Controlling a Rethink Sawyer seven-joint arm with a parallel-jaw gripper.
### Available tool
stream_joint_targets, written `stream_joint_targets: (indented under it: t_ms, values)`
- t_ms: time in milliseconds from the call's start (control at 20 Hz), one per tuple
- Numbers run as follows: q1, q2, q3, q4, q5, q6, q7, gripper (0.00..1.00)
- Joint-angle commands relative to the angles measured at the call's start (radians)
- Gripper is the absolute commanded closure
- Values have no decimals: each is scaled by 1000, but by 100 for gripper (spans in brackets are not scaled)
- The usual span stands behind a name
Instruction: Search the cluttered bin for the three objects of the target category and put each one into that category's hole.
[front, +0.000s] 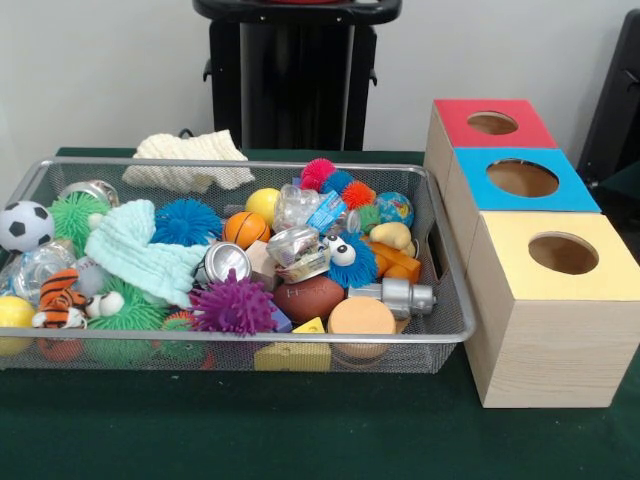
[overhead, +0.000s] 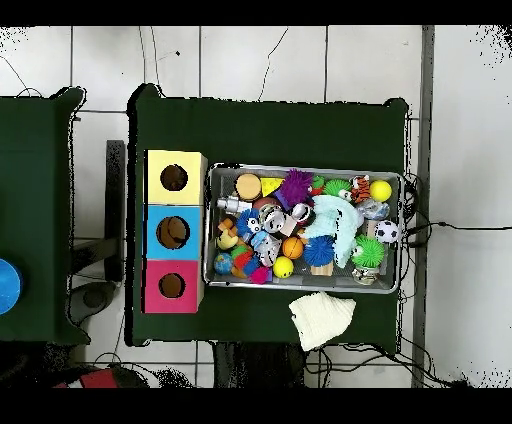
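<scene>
A dark green table (front: 300, 440) stands on a pale tiled floor (overhead: 260, 55). On it we see a wire mesh bin (front: 452, 300) crammed with toys: a purple spiky ball (front: 232, 305), a brown football (front: 308, 298), a small soccer ball (front: 24, 225), a mint cloth (front: 135, 250) and a crushed can (front: 222, 263). We can read no writing on anything. Just beside the bin stand three wooden boxes with holes, topped red (front: 492, 122), blue (front: 522, 178) and yellow (front: 562, 253). A cream cloth (front: 188, 158) lies behind the bin. We see no gripper, so we cannot tell its opening or load.
</scene>
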Motion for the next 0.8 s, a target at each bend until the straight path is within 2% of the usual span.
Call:
stream_joint_targets:
  t_ms: [50, 150, 300, 400, 550, 650, 800]
  values:
    - [-11, 28, -128, -80, -7, 45, 269, 100]
    - [-10, 42, -113, -73, -32, 6, 249, 100]
    - [-7, 104, -16, -49, -105, -65, 211, 100]
    - [9, 150, 42, -10, -182, -97, 190, 100]
    - [63, 253, 177, 119, -309, -179, 129, 100]
    - [118, 328, 282, 246, -389, -249, 60, 100]
    - [166, 376, 394, 336, -460, -310, 0, 100]
